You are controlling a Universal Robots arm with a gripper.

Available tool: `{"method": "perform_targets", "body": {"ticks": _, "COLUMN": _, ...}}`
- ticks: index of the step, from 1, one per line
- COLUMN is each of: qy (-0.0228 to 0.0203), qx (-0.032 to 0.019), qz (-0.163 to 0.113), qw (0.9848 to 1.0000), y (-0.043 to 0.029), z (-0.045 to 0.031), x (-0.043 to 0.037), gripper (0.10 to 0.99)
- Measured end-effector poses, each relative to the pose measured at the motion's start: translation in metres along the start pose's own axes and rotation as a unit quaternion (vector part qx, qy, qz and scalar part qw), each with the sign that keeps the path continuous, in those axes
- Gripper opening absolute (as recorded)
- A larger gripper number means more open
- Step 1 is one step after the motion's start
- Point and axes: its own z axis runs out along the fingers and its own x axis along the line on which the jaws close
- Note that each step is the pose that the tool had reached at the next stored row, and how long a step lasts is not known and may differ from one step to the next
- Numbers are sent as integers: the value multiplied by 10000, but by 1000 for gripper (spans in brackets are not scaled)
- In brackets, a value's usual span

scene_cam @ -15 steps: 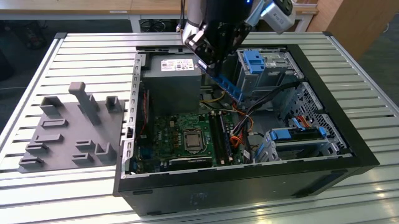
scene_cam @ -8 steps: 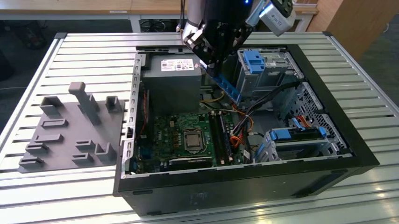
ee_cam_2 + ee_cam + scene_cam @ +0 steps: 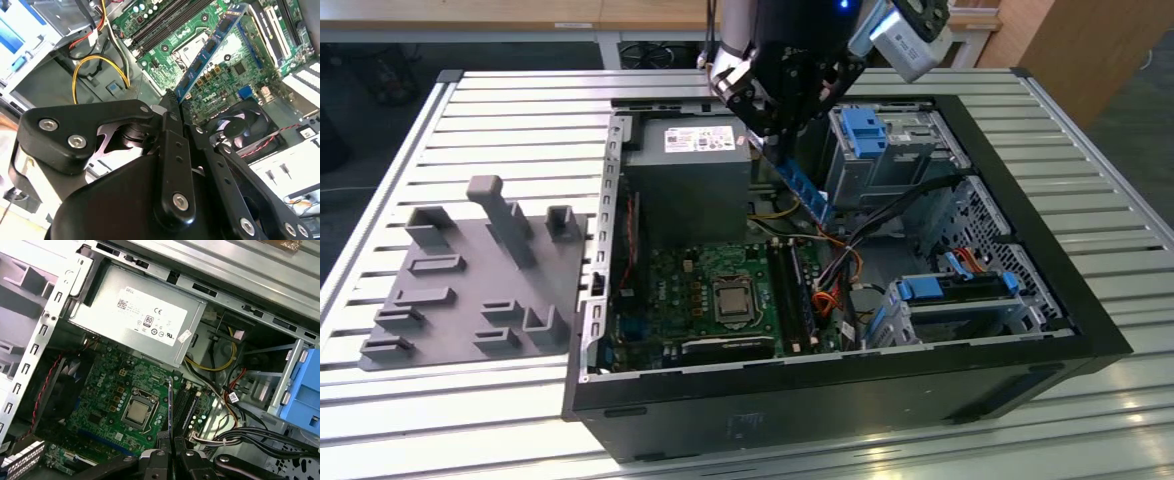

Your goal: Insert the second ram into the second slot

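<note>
My gripper [image 3: 781, 138] is shut on the second ram [image 3: 805, 192], a thin blue stick with dark chips that hangs down from the fingers into the open computer case. It is held in the air above the motherboard, between the power supply and the drive cage. In the second wrist view the second ram [image 3: 210, 47] runs out from the gripper [image 3: 172, 106] over the green board. The first wrist view shows the ram [image 3: 170, 407] edge-on beyond the gripper [image 3: 171, 444], beside the dark memory slots [image 3: 188, 407]. The slots [image 3: 791, 290] lie right of the processor socket [image 3: 731, 297].
A grey power supply [image 3: 687, 175] fills the case's far left. Blue drive cages [image 3: 867, 130] [image 3: 958, 290] stand along the exterior view's right. Orange and yellow cables [image 3: 821, 240] cross near the slots. A grey holder block [image 3: 467, 280] sits on the slatted table left of the case.
</note>
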Motion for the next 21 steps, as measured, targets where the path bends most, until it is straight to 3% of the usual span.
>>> {"method": "perform_targets", "body": {"ticks": 9, "qy": -10, "qx": 4, "qz": 377, "qw": 9993, "y": 0, "z": 1, "x": 0, "gripper": 137}}
{"method": "perform_targets", "body": {"ticks": 21, "qy": -20, "qx": 14, "qz": 805, "qw": 9968, "y": 0, "z": 1, "x": 0, "gripper": 137}}
